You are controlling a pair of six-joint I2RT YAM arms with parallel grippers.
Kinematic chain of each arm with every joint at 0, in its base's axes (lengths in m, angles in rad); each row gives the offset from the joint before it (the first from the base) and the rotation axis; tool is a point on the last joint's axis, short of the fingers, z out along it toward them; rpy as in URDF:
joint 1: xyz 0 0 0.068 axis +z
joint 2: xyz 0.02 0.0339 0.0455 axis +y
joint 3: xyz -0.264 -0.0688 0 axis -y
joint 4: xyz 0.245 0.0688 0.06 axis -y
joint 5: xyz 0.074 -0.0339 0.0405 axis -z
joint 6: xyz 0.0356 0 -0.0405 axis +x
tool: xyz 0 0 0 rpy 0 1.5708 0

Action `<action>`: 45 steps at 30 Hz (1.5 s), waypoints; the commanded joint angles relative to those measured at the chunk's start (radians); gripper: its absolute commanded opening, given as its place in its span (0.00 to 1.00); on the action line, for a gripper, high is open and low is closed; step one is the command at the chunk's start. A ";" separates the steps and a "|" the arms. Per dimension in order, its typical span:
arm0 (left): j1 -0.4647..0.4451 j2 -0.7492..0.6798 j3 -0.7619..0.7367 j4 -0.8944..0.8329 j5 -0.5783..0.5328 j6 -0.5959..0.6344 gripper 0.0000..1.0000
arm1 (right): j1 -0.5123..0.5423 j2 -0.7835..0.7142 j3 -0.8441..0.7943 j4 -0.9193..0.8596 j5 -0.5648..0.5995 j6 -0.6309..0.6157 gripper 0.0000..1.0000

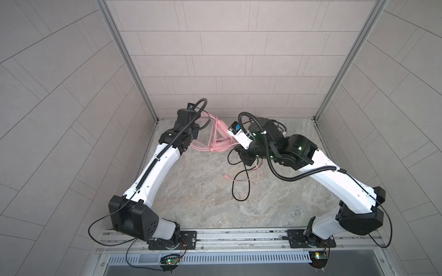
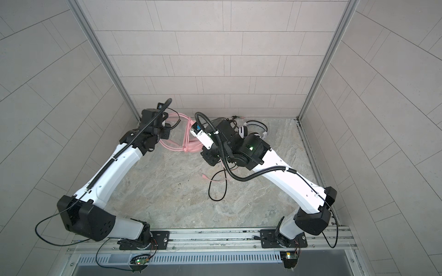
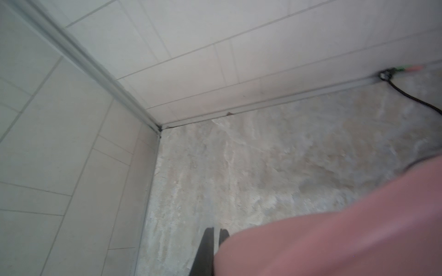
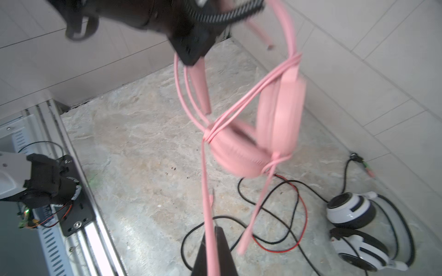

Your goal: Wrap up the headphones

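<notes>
The pink headphones (image 4: 275, 124) hang above the table between my two arms, with their thin pink cable (image 4: 205, 179) looped round the ear cups; both top views show them (image 1: 218, 141) (image 2: 191, 143). My left gripper (image 4: 191, 55) is shut on the pink headband, and a blurred pink part (image 3: 334, 227) fills the corner beside its jaws (image 3: 216, 230). My right gripper (image 4: 212, 229) is shut on the pink cable below the cups. The white-and-black headphones (image 4: 351, 210) (image 2: 253, 130) lie on the table by the back wall, their black cable (image 4: 263, 210) sprawled loose.
A thin red wire (image 4: 303, 208) lies tangled with the black cable. The pink cable's plug end (image 1: 227, 177) rests on the stone tabletop (image 1: 191, 196). Tiled walls close in the back and both sides. A metal rail (image 1: 239, 236) runs along the front.
</notes>
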 commanded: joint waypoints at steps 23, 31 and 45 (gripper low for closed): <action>-0.082 0.011 0.100 -0.365 0.804 0.225 0.00 | -0.371 0.205 0.224 0.122 -0.056 0.016 0.00; -0.056 -0.018 0.134 -0.321 1.014 0.132 0.00 | -0.425 0.170 0.016 0.301 -0.264 0.088 0.16; -0.032 -0.046 0.199 -0.243 1.135 0.010 0.00 | -0.464 0.133 -0.222 0.521 -0.440 0.192 0.28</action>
